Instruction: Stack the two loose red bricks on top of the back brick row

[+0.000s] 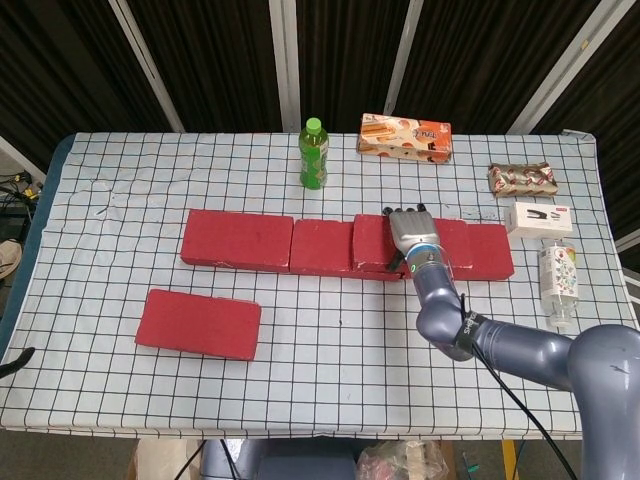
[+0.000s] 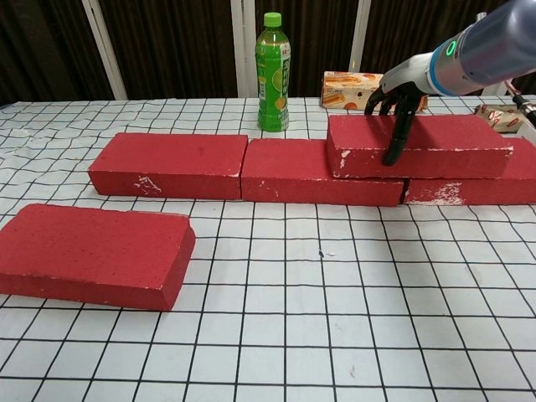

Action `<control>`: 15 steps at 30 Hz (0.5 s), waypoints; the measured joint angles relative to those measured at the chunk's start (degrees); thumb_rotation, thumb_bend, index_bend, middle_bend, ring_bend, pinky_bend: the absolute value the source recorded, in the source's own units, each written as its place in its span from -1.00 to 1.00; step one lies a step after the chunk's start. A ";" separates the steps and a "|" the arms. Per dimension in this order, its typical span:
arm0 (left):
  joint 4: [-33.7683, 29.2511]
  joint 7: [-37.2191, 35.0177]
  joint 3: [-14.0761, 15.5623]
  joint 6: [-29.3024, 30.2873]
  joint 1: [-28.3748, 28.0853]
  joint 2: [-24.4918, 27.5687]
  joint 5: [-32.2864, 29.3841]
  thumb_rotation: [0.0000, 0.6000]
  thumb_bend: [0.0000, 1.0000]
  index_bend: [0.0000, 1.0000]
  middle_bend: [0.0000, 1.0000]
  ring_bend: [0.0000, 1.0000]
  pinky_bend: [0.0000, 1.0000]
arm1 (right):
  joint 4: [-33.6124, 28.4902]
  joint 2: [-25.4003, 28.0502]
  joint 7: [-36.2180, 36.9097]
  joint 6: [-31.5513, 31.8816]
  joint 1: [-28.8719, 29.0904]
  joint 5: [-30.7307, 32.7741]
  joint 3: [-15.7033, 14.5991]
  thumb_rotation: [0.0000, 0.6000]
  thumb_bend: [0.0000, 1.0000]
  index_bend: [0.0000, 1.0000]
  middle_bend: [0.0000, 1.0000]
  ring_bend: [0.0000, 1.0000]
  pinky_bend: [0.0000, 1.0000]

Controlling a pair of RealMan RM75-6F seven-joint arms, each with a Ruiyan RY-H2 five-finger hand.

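- back brick row [image 2: 243, 163]: red bricks end to end across mid-table on the grid cloth [image 2: 335, 318], white scuffs along the front lower edges.
- stacked brick [image 2: 435, 142] sits on top of the row toward its right end, straddling a joint below; white chip at its front left corner.
- loose brick [image 2: 92, 251] lies flat at front left, well apart from the row, nothing touching it.
- right hand [image 2: 400, 88] is on the stacked brick: thumb down the front face, other fingers over the top toward the back edge. looks like a grip across the brick's width, but contact at the back edge isn't visible.
- left hand: only a black fingertip shows, at the left edge of the head view.
- head view: right hand [image 1: 410, 232] and forearm cover the middle of the stacked brick [image 1: 372, 240], and the height step is hard to read from above.
- chest view shows the step and the thumb clearly; cuts off the right end of the row and most of the arm.
- the head view shows all the right-side clutter: stapler box [image 1: 538, 219], snack pack [image 1: 522, 179], small clear bottle [image 1: 559, 281]; the chest view shows the snack pack too, at its right edge.
- green bottle [image 2: 272, 74] and snack box [image 2: 350, 90] stand behind the row, in both views.
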 measured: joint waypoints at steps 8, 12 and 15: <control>-0.03 -0.03 -0.03 -0.03 0.03 0.06 -0.14 1.00 -1.00 -0.76 -0.90 -0.95 -0.65 | -0.21 0.18 -0.01 0.12 0.39 0.68 -0.24 1.00 -0.69 -0.78 -0.79 -0.92 -1.00; -0.07 -0.08 -0.06 -0.12 0.02 0.12 -0.27 1.00 -1.00 -0.76 -0.90 -0.95 -0.65 | -0.31 0.28 0.06 0.21 0.54 0.88 -0.26 1.00 -0.69 -0.79 -0.79 -0.93 -1.00; -0.10 -0.11 -0.09 -0.12 0.02 0.16 -0.33 1.00 -1.00 -0.76 -0.90 -0.95 -0.65 | -0.65 0.39 -0.14 0.67 0.78 1.20 -0.32 1.00 -0.69 -0.80 -0.79 -0.93 -1.00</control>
